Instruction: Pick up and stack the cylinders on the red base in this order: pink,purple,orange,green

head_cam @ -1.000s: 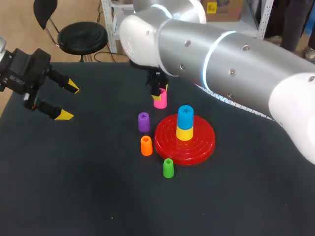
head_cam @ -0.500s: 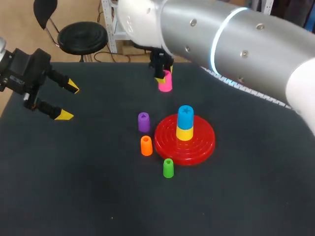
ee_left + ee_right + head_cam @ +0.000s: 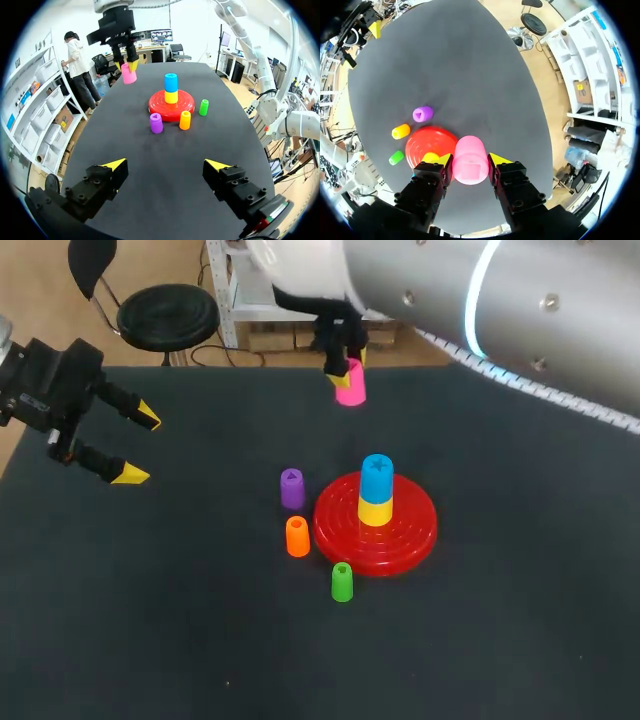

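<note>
My right gripper (image 3: 343,358) (image 3: 467,161) is shut on the pink cylinder (image 3: 350,383) (image 3: 469,158) (image 3: 128,73), held high above the table behind the red base (image 3: 400,535) (image 3: 172,107) (image 3: 427,142). The base carries a yellow cylinder (image 3: 375,510) with a blue one (image 3: 376,477) on top. The purple cylinder (image 3: 291,488) (image 3: 156,123) (image 3: 422,113), the orange one (image 3: 297,536) (image 3: 185,120) (image 3: 400,131) and the green one (image 3: 342,581) (image 3: 203,107) (image 3: 396,157) stand on the table by the base's left and front. My left gripper (image 3: 133,447) (image 3: 165,163) is open at the far left, holding nothing.
The dark table (image 3: 180,620) stretches bare in front of and to the left of the base. My right arm (image 3: 520,310) spans the back right of the head view.
My right gripper has lifted the pink cylinder off the table and carried it up and slightly right. The left arm has not moved.
</note>
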`<action>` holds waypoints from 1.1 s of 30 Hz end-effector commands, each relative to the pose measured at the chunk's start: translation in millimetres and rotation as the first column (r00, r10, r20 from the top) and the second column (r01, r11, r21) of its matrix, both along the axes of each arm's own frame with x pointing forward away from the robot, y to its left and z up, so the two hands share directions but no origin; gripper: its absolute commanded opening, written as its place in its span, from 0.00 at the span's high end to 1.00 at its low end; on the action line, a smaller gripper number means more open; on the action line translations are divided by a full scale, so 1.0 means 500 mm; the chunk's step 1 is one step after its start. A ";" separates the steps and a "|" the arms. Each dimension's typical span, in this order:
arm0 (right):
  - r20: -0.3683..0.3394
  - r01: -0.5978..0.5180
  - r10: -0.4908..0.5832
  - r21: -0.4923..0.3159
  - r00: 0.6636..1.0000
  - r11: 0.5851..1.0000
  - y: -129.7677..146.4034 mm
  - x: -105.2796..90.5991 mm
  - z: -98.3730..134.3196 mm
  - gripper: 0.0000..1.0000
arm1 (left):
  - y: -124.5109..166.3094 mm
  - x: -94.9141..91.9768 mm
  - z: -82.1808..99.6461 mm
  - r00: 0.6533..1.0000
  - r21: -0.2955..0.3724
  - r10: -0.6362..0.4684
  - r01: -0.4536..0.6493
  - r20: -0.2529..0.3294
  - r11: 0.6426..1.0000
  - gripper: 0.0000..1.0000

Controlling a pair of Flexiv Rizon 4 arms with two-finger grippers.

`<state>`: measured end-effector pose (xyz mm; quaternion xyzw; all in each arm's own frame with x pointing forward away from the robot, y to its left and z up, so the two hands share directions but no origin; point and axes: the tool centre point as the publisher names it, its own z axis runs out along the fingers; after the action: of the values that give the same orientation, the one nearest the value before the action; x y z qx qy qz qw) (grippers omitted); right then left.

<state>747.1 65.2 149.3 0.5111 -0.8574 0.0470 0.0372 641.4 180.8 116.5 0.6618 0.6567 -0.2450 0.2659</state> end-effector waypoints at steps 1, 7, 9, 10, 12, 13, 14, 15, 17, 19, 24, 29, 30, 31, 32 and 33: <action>0.130 -0.006 -0.006 0.094 0.991 0.996 -0.032 -0.054 0.024 1.00 | 0.001 -0.001 -0.001 1.000 0.000 0.000 0.000 0.002 1.000 0.00; 0.146 0.004 -0.018 0.094 0.989 0.996 -0.043 -0.084 0.041 1.00 | 0.001 -0.001 -0.001 1.000 0.000 0.000 0.000 0.002 1.000 0.00; 0.150 0.005 -0.019 0.095 0.988 0.995 -0.045 -0.093 0.044 1.00 | 0.001 -0.001 -0.001 1.000 0.000 0.000 0.000 0.002 1.000 0.00; 0.151 0.006 -0.020 0.095 0.988 0.995 -0.046 -0.098 0.046 1.00 | 0.001 -0.001 -0.001 1.000 0.000 0.000 0.000 0.002 1.000 0.00; 0.158 0.011 -0.027 0.102 0.987 0.995 -0.051 -0.107 0.047 1.00 | 0.001 -0.001 -0.001 1.000 0.000 0.000 0.000 0.002 1.000 0.00; 0.159 0.016 -0.032 0.103 0.987 0.995 -0.055 -0.111 0.046 1.00 | 0.001 -0.001 -0.001 1.000 0.000 0.000 0.000 0.002 1.000 0.00; 0.159 0.018 -0.035 0.108 0.987 0.994 -0.057 -0.114 0.045 1.00 | 0.001 -0.001 -0.001 1.000 0.000 0.000 0.000 0.002 1.000 0.00; 0.159 0.021 -0.038 0.111 0.987 0.994 -0.060 -0.117 0.044 1.00 | 0.001 -0.001 -0.001 1.000 0.000 0.000 0.000 0.002 1.000 0.00; 0.158 0.028 -0.047 0.120 0.986 0.992 -0.064 -0.121 0.040 1.00 | 0.001 -0.001 -0.001 1.000 0.000 0.000 0.000 0.002 1.000 0.00; 0.155 0.032 -0.052 0.134 0.987 0.991 -0.068 -0.125 0.032 1.00 | 0.001 -0.001 -0.001 1.000 0.000 0.000 0.000 0.002 1.000 0.00; 0.155 0.025 -0.055 0.192 0.986 0.981 -0.075 -0.129 0.018 1.00 | 0.001 -0.001 -0.001 1.000 0.000 0.000 0.000 0.002 1.000 0.00; 0.161 0.022 -0.059 0.226 0.985 0.974 -0.078 -0.136 0.013 1.00 | 0.001 -0.001 -0.001 1.000 0.000 0.000 0.000 0.002 1.000 0.00; 0.158 0.014 -0.054 0.242 0.986 0.970 -0.078 -0.137 0.011 1.00 | 0.001 -0.001 -0.001 1.000 0.000 0.000 0.000 0.002 1.000 0.00; 0.153 0.008 -0.049 0.258 0.987 0.966 -0.077 -0.139 0.010 1.00 | 0.001 -0.001 -0.001 1.000 0.000 0.000 0.000 0.002 1.000 0.00; 0.150 0.009 -0.050 0.259 0.987 0.966 -0.077 -0.141 0.008 1.00 | 0.001 -0.001 -0.001 1.000 0.000 0.000 0.000 0.002 1.000 0.00; 0.149 0.010 -0.050 0.258 0.988 0.966 -0.077 -0.143 0.006 1.00 | 0.001 -0.001 -0.001 1.000 0.000 0.000 0.000 0.002 1.000 0.00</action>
<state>680.4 32.2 154.2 0.4932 -0.8688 0.0377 0.0211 641.4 180.9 116.4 0.6618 0.6568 -0.2450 0.2659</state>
